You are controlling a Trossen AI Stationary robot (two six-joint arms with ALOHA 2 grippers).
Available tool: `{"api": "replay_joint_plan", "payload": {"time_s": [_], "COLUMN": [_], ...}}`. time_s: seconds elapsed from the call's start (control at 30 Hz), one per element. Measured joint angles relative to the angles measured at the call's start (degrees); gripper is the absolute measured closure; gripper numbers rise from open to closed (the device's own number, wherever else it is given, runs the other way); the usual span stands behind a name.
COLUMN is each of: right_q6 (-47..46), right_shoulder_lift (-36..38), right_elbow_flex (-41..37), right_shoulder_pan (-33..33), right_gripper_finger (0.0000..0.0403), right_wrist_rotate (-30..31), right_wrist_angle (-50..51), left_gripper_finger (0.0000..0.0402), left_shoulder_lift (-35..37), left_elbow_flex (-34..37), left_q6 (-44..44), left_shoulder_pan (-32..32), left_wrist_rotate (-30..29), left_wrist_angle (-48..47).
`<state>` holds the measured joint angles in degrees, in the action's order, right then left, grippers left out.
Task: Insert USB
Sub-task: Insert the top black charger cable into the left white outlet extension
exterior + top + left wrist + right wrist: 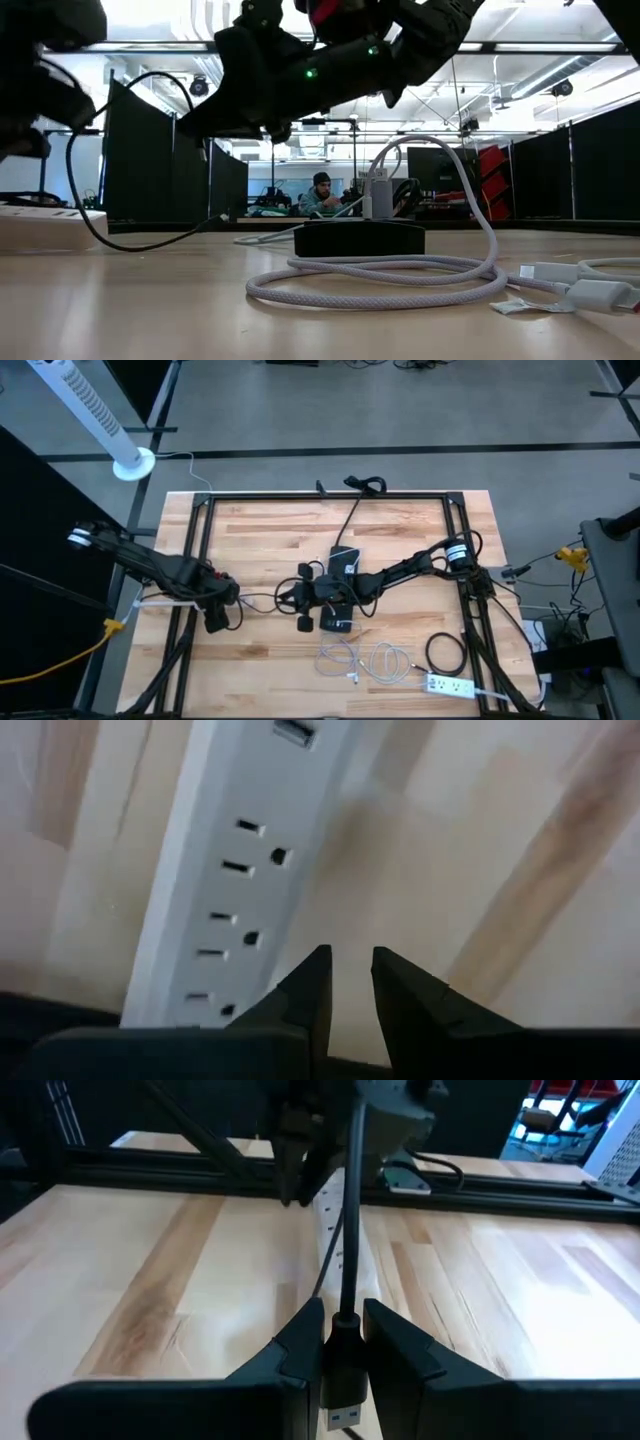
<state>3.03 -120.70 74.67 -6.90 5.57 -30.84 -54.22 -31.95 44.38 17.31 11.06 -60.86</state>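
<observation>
Our right gripper (342, 1342) pinches a black USB plug (342, 1385); our left gripper (346, 988), fingers slightly parted and empty, hovers over the white plastic power strip (232, 870).

The table (260, 530) is pale butcher-block wood with streaky tan grain, framed in black rails. A white power strip (225, 870) shows dark slots. The USB plug (342, 1380) is black with a silver tip, its cable black too. Both arms are dark. A black box (360, 238) sits behind a coil of white braided cable (400, 285)
</observation>
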Motion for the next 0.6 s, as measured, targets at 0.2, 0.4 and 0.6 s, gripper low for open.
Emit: {"api": "replay_joint_plan", "payload": {"time_s": [0.2,0.4,0.6], "right_q6": [2.66,4.43,4.5], "right_shoulder_lift": [-0.21,-0.31,-0.31], "right_elbow_flex": [0.0,0.0,0.0], "right_shoulder_pan": [0.0,0.0,0.0], "right_gripper_finger": [0.0356,0.0356,0.0356], "right_wrist_rotate": [0.01,-0.03,-0.05], "right_wrist_angle": [-2.3,-4.23,-4.55], "left_gripper_finger": [0.0347,0.0376,0.0381], "left_shoulder_lift": [-0.98,-6.03,-9.63], "left_elbow_flex": [-1.06,0.42,0.51], "left_q6": [-1.4,-5.84,-9.77], "left_shoulder_pan": [0.06,0.5,0.55], "left_wrist_rotate": [-6.02,-9.41,-17.33], "left_wrist_angle": [-2.2,-1.16,5.18]}}
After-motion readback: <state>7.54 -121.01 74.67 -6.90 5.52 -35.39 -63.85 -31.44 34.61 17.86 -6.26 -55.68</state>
